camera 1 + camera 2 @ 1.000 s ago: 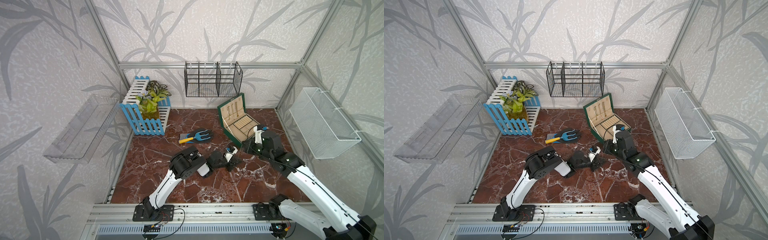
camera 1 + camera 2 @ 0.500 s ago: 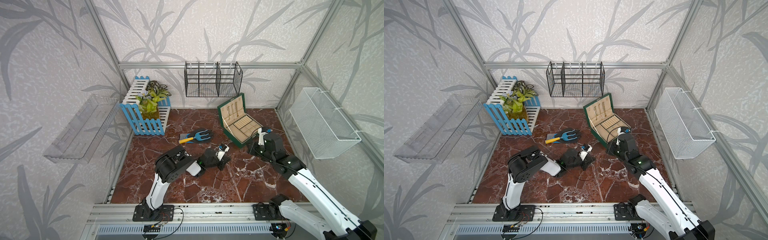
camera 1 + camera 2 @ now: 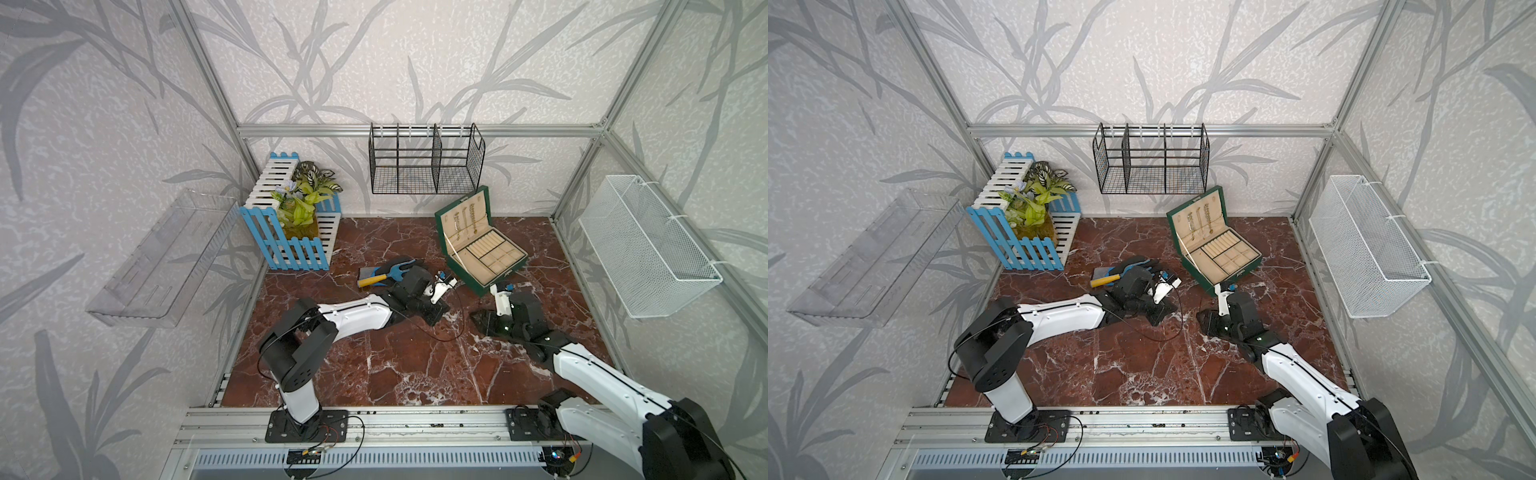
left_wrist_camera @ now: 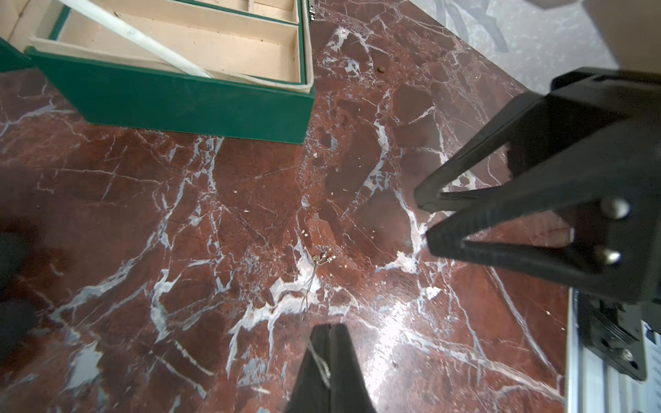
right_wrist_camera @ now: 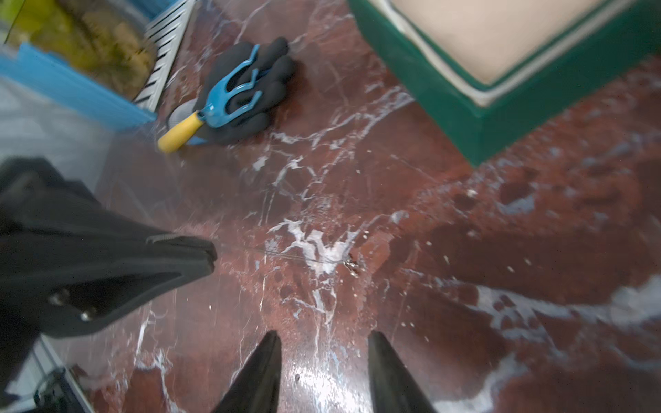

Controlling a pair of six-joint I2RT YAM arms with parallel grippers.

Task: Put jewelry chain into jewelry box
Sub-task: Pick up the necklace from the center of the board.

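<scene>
In both top views my left gripper (image 3: 442, 311) and right gripper (image 3: 476, 318) lay low over the marble floor (image 3: 415, 374), tips facing each other, with the open jewelry box (image 3: 482, 257) just beyond them.

In the left wrist view, my left gripper was pressed together on one end of the jewelry chain (image 4: 314, 277). Its clasp (image 4: 323, 259) rested ahead of the tips on the floor, outside the box.

In the right wrist view, my right jaws stood spread and empty, the clasp just ahead of them. I judge this was so that I could take that loose end.
</scene>
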